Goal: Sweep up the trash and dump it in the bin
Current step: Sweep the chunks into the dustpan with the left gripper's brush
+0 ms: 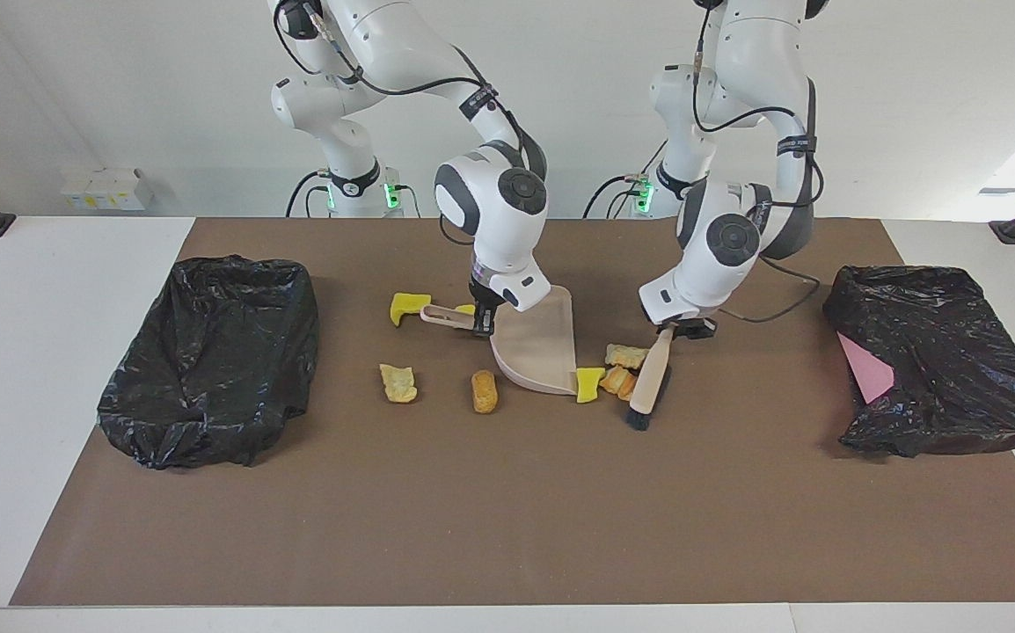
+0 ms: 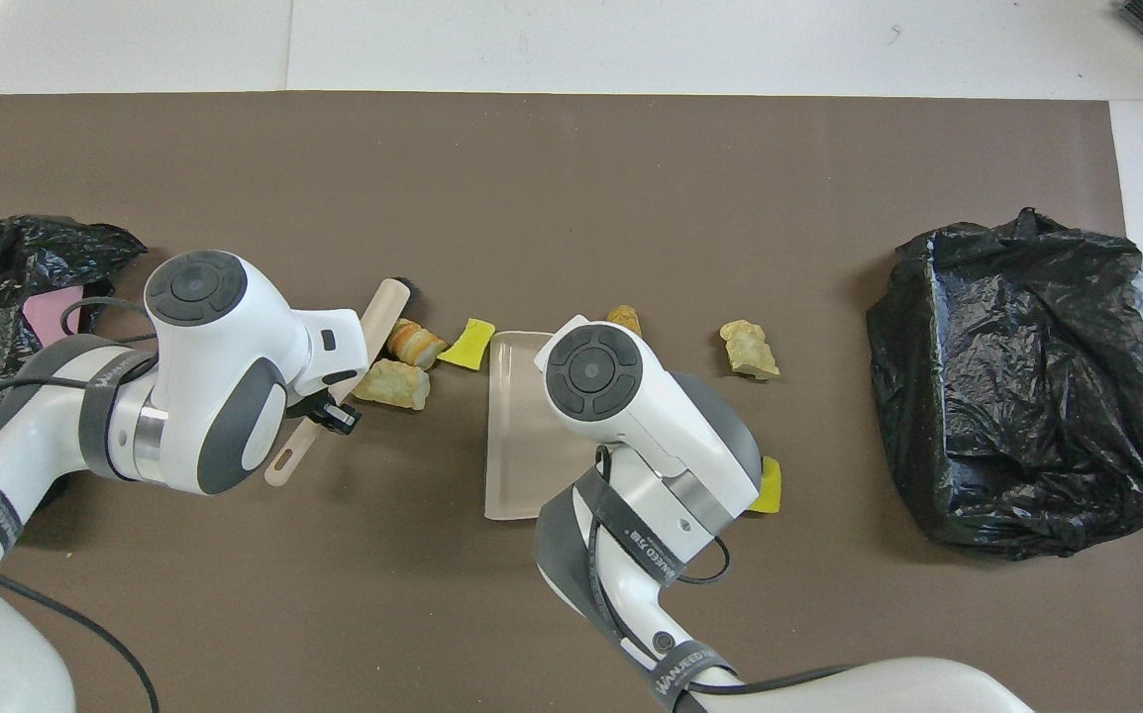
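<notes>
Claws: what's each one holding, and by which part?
Left claw grips the brush by its handle. Right claw grips the dustpan by its handle, close to where it joins the pan.

On a brown mat [image 2: 571,168], the left gripper [image 2: 332,414] clamps a brush [image 2: 334,396] by its handle, its head against an orange-striped scrap [image 2: 411,343] and tan chunk [image 2: 393,384]; a yellow piece [image 2: 467,346] touches the dustpan [image 2: 510,426] lip. The right arm's wrist covers the pan's handle. Black bags [image 2: 1017,386] flank both ends.
</notes>
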